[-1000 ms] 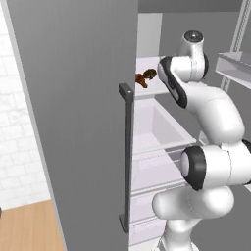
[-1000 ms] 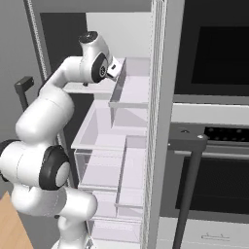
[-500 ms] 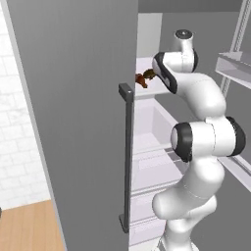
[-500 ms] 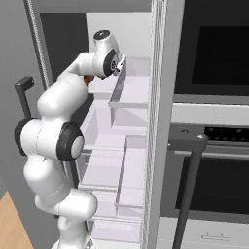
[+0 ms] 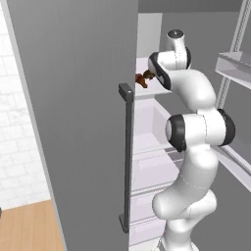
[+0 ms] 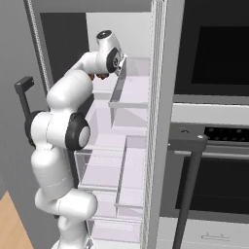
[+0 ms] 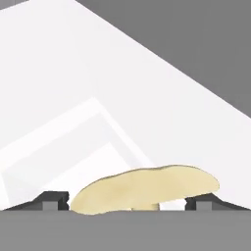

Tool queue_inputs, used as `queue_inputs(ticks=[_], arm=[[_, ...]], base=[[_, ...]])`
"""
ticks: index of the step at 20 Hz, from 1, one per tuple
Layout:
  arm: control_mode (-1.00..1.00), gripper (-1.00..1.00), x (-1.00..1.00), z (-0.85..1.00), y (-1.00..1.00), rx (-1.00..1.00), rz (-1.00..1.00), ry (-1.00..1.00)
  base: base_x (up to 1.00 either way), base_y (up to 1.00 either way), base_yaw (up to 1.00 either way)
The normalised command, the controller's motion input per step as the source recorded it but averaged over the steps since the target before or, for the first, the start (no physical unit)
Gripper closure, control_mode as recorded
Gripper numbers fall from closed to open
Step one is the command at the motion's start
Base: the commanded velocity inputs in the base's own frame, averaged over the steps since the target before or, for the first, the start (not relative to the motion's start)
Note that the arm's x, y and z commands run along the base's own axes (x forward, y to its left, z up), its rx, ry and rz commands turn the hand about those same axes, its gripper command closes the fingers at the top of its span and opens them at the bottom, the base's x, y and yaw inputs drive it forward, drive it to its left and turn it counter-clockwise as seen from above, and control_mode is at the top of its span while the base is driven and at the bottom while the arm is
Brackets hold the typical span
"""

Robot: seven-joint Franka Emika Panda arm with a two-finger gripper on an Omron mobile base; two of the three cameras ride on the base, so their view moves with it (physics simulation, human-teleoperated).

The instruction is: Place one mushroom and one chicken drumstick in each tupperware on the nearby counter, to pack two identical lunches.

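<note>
A pale tan mushroom (image 7: pixel 142 188) lies cap-sideways on the white fridge shelf (image 7: pixel 73 98). It sits right between my gripper's (image 7: pixel 130 202) two dark fingertips (image 7: pixel 54 200). The jaws are open wide and stand close on either side of the cap. In the left base view my arm reaches up into the top shelf, next to brown chicken drumsticks (image 5: pixel 143 78). From the right side the drumsticks (image 6: pixel 99 76) peek out behind the wrist. The tupperware is out of view.
The open grey fridge door (image 5: pixel 73 122) with its bar handle (image 5: pixel 126 157) stands at my left. Clear shelves and drawers (image 6: pixel 129 97) fill the fridge below my arm. A black wall oven (image 6: pixel 214 48) and its handle (image 6: pixel 187 185) are on the right. Light-brown wood (image 5: pixel 29 225) lies below a white brick wall.
The arm has straightened and swung its upper part further into the top shelf. The jaws have drawn slightly closer together around the mushroom.
</note>
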Motion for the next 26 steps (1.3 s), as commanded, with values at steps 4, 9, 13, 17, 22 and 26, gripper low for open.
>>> queue_inputs(ticks=[4, 9, 13, 17, 22, 26], arm=[[-1.0, 1.0, 0.01, -0.13, 0.0, -0.02, 0.0, -0.01], [-1.0, 1.0, -0.22, 0.0, 0.0, 0.02, 0.0, -0.04], [-1.0, 1.0, -1.0, 0.0, 0.0, 0.1, 0.02, -0.34], [-1.0, 1.0, -1.0, 0.0, 0.21, 0.03, 0.04, -0.63], [-1.0, 1.0, -1.0, 0.58, 0.44, 0.1, 0.0, -0.52], [-1.0, 1.0, -1.0, 1.0, 0.4, 0.1, 0.01, -0.04]], base=[[0.0, 0.0, 0.0], [0.0, 0.0, 0.0], [0.0, 0.0, 0.0], [0.0, 0.0, 0.0], [0.0, 0.0, 0.0], [0.0, 0.0, 0.0]])
